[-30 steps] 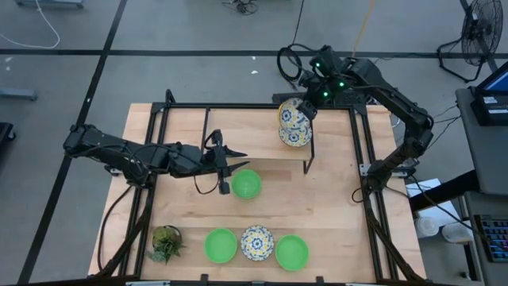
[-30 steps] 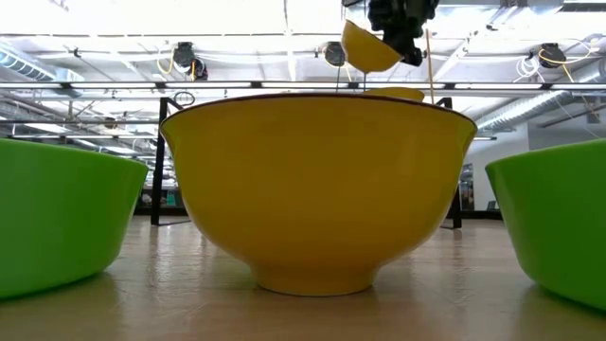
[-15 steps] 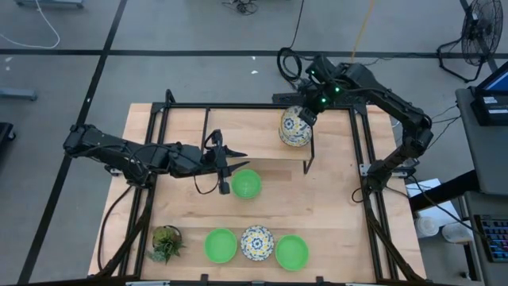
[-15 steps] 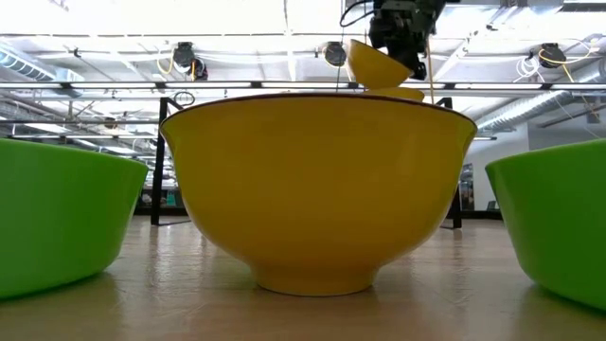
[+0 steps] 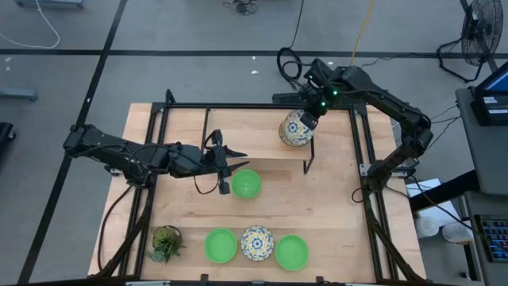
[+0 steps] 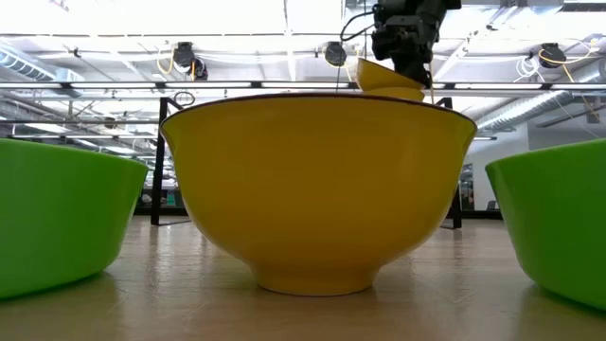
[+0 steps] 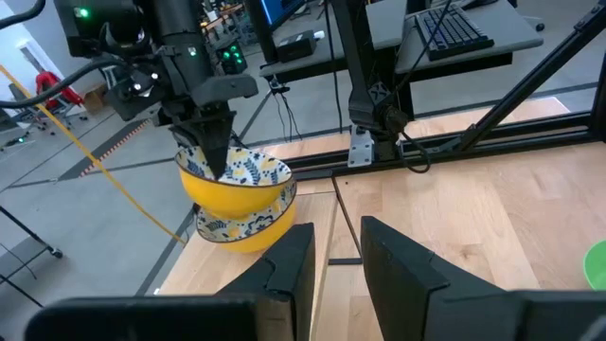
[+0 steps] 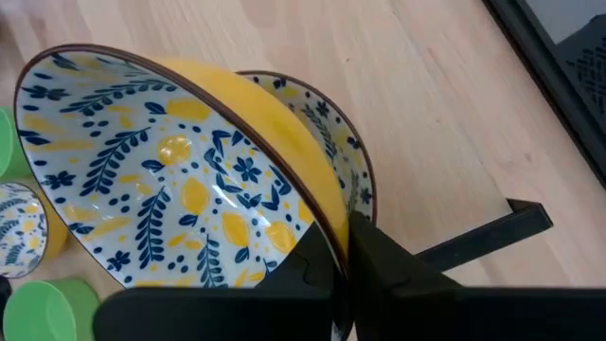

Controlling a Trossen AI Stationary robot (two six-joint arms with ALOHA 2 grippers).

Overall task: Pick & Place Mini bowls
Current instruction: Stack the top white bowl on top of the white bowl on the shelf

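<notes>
My right gripper [image 5: 307, 117] is shut on a blue-white-yellow floral mini bowl [image 7: 237, 180] at the table's far side. It holds the bowl tilted over a second floral bowl [image 7: 244, 225] that stands on the wood. My left gripper [image 7: 336, 251] hangs open and empty above the table's middle, beside a green bowl [image 5: 246, 184]. Near the front edge a floral bowl [image 5: 257, 242] stands between two green bowls [image 5: 221, 245] [image 5: 291, 252]. My right gripper pinches the held bowl's rim [image 8: 327, 220], one finger inside and one on the yellow outside. It comes from above, slanting down. The bowl hangs tilted with its lower part down in the bowl beneath; whether the two touch I cannot tell.
A black frame [image 5: 361, 159] runs around the table, with an upright bracket [image 5: 309, 155] just near the stacked bowls. A small spiky potted plant [image 5: 166, 242] stands at the front left. Bare wood lies between the far bowls and the front row.
My right gripper has gone down with the floral bowl, bringing it from beside and above the other floral bowl to sit over and into it. The bowl has stayed tilted in the hold.
</notes>
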